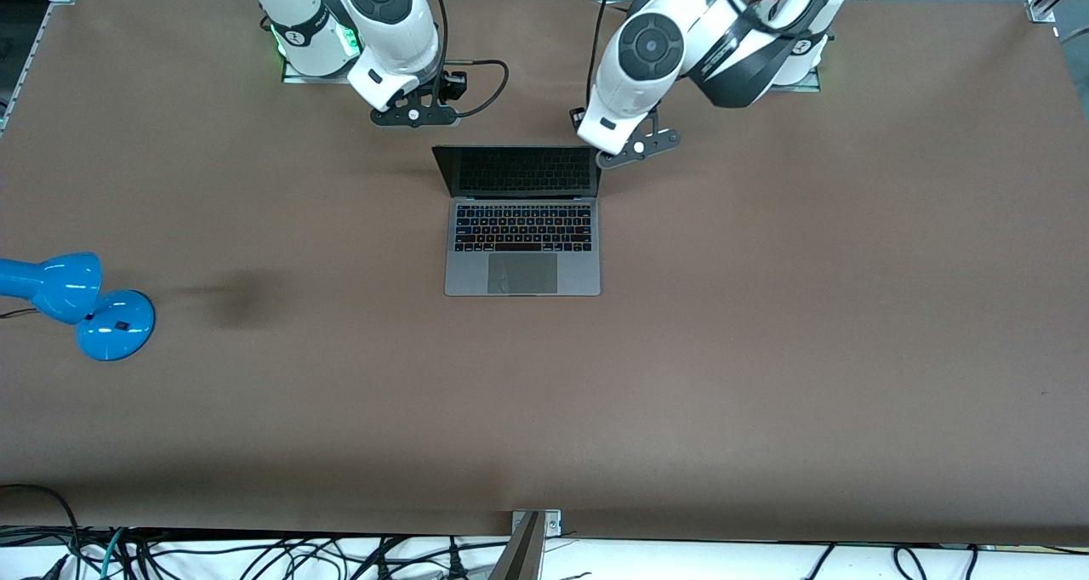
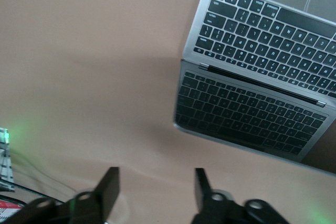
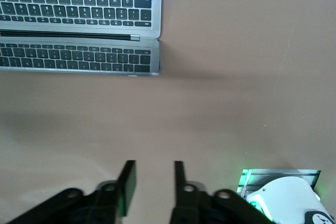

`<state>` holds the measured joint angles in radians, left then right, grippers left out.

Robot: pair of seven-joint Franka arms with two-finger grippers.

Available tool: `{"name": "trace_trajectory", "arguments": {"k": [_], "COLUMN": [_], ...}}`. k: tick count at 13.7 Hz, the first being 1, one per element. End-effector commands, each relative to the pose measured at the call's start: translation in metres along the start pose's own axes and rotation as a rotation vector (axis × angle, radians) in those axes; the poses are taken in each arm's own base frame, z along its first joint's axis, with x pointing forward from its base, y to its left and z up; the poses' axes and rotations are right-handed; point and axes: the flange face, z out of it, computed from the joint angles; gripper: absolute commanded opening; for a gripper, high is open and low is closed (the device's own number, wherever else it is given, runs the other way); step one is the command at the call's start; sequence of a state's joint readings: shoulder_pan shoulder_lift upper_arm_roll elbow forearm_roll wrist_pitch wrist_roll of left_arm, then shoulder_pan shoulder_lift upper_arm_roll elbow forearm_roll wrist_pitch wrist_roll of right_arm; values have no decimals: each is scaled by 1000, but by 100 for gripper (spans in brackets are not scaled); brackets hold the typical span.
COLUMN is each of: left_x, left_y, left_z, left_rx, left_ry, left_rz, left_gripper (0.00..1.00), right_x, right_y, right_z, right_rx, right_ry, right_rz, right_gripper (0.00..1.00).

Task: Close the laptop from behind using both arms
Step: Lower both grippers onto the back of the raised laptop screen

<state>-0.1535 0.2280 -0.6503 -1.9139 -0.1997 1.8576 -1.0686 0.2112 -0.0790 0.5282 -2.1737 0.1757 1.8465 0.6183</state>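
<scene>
Laptop (image 1: 522,223) is placed open at mid-worktop (image 1: 766,350). Left gripper (image 2: 155,190) is held behind its screen corner, right gripper (image 3: 152,184) over bare worktop beside it; both fingers are parted, nothing gripped.

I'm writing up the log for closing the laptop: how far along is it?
Done: nothing; the laptop is open, screen upright. In hand: the left gripper and the right gripper hang over bare table toward the robots' bases, fingers parted, touching nothing. Left: reach the lid and push it shut.
</scene>
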Motion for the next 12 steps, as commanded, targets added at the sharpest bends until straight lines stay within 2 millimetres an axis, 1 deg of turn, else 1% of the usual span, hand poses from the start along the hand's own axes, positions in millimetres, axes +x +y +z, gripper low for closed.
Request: {"name": "trace_trajectory", "arguments": {"k": [1, 3, 5, 7, 8, 10, 12], "left_x": [-1, 4, 11, 18, 21, 27, 34], "left_y": [9, 11, 16, 19, 21, 23, 24], "left_z": [3, 6, 14, 20, 24, 27, 26], "left_rx": [-24, -35, -41, -56, -63, -78, -78], "left_ry": [-22, -18, -29, -28, -33, -31, -20], "left_rz": [-12, -11, -12, -13, -13, -12, -5], "left_gripper": [0, 0, 0, 0, 0, 0, 0], "right_x": [3, 9, 14, 25, 29, 40, 54], "right_y": [-8, -10, -18, -27, -30, -34, -37], "right_z": [7, 11, 19, 27, 29, 25, 22], "right_rx": [33, 43, 55, 73, 68, 63, 51], "right_ry": [12, 11, 20, 40, 46, 66, 92], "right_rz": [0, -3, -16, -32, -44, -58, -78], "right_gripper": [0, 0, 0, 0, 0, 0, 0]}}
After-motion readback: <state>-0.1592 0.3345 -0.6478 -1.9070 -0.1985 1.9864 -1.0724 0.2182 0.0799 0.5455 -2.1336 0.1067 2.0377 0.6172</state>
